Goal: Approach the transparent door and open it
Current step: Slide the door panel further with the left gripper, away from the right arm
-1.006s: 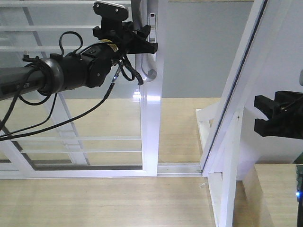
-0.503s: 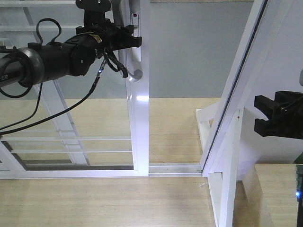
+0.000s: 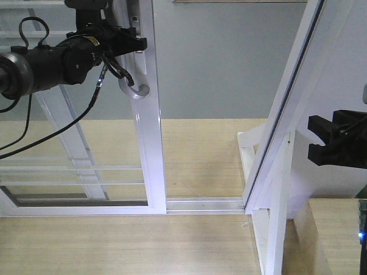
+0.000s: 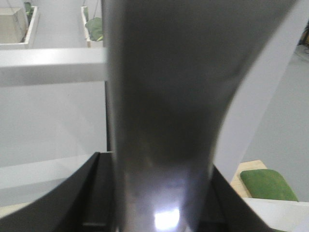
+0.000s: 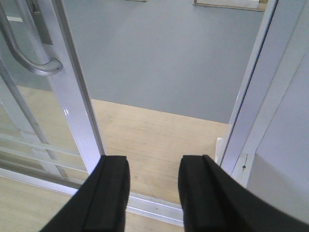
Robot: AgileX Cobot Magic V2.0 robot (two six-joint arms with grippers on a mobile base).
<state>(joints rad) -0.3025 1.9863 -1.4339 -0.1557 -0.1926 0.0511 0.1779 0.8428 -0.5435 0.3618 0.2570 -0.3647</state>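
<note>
Fingers (image 4: pixel 94 193) of L gripper (image 3: pixel 135 44) clamp door handle (image 4: pixel 159 121), tips hidden.

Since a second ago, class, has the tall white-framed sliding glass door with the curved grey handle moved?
Yes. The sliding glass door has slid left, away from the fixed white angled post.

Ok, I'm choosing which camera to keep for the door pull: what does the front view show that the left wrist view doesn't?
Front only: the lower part of the glass door on its floor track, the gap between it and the slanted white post, and the right hand, open and holding nothing. Left wrist only: a close-up of black fingers on either side of the handle, plus a green pad beyond. Both: the handle gripped by the left hand.
</note>
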